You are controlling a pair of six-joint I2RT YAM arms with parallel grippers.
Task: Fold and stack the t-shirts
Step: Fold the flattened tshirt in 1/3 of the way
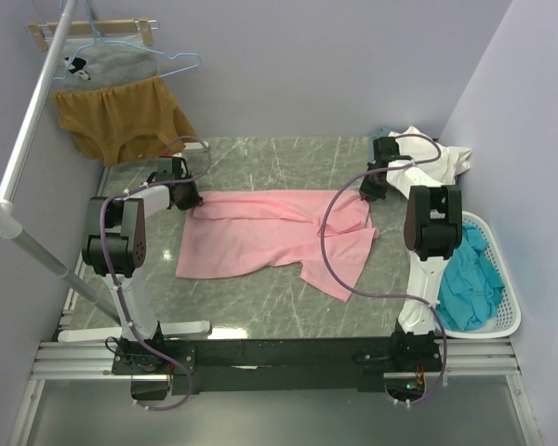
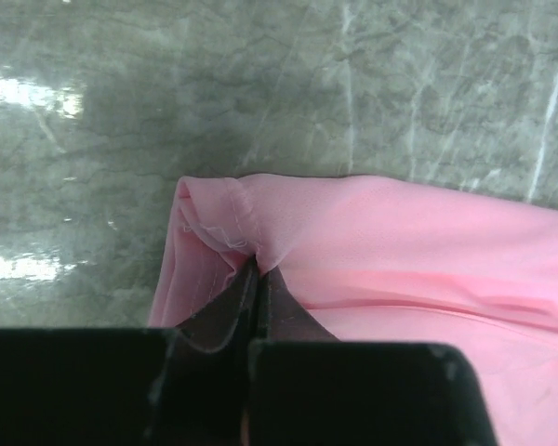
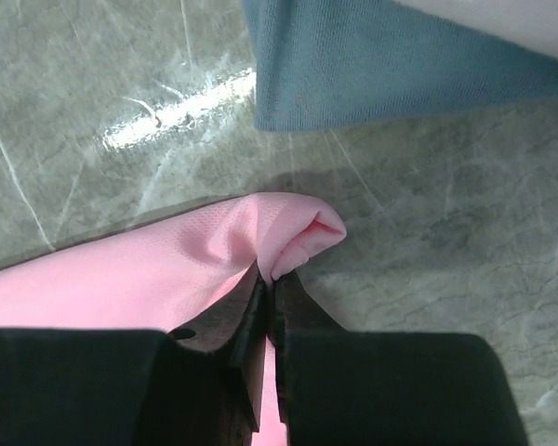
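My left gripper [image 1: 188, 197] and right gripper [image 1: 367, 190] are both pinched shut on far corners of the light pink t-shirt [image 1: 270, 240], spread flat left of the white basket [image 1: 518, 311]; it's soft, light, floppy cotton, so corner holds suit

A grey-green marbled table [image 1: 260, 307] is recorded. A pink shirt [image 1: 260, 242] is laid flat across its middle. A white shirt [image 1: 446, 158] is heaped at the far right corner. A grey-blue shirt [image 3: 381, 65] is seen on the surface near the pink shirt's right corner, apart from it. A basket [image 1: 513, 307] of teal shirts [image 1: 470, 279] is placed at the right edge; whether it rests on the table cannot be determined.
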